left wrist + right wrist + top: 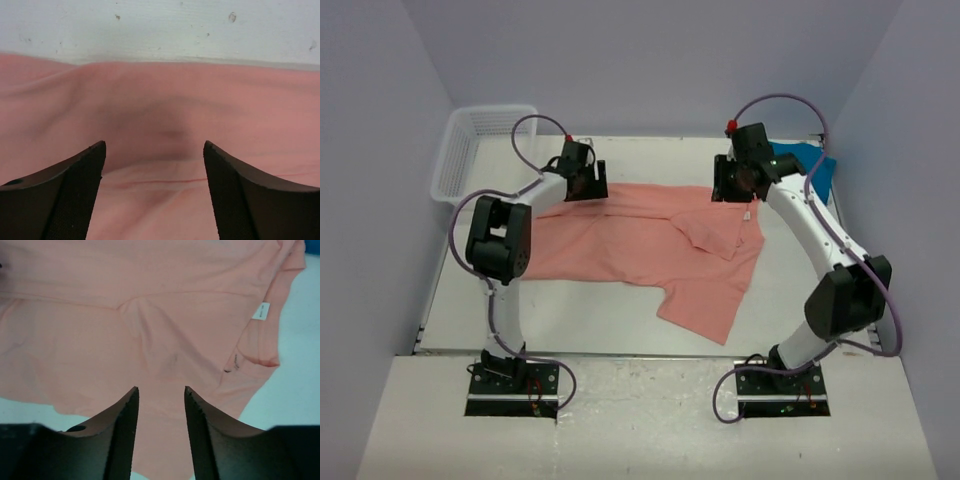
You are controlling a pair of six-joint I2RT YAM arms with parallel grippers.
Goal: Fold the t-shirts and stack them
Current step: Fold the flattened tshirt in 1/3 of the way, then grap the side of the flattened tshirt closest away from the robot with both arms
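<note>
The salmon-pink shirt is lying rumpled mid-table, with the teal shirt sitting far right. The left gripper and right gripper are hovering over the pink shirt's far edge, jaws apart and holding nothing. Risk: uneven pinches dragging the fold crooked.

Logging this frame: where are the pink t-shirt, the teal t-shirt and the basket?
salmon-pink t-shirt [610, 240], top view, middle of its body.
teal-blue t-shirt [802, 151], top view, its visible far edge.
white mesh basket [455, 160], top view, left wall.
</note>
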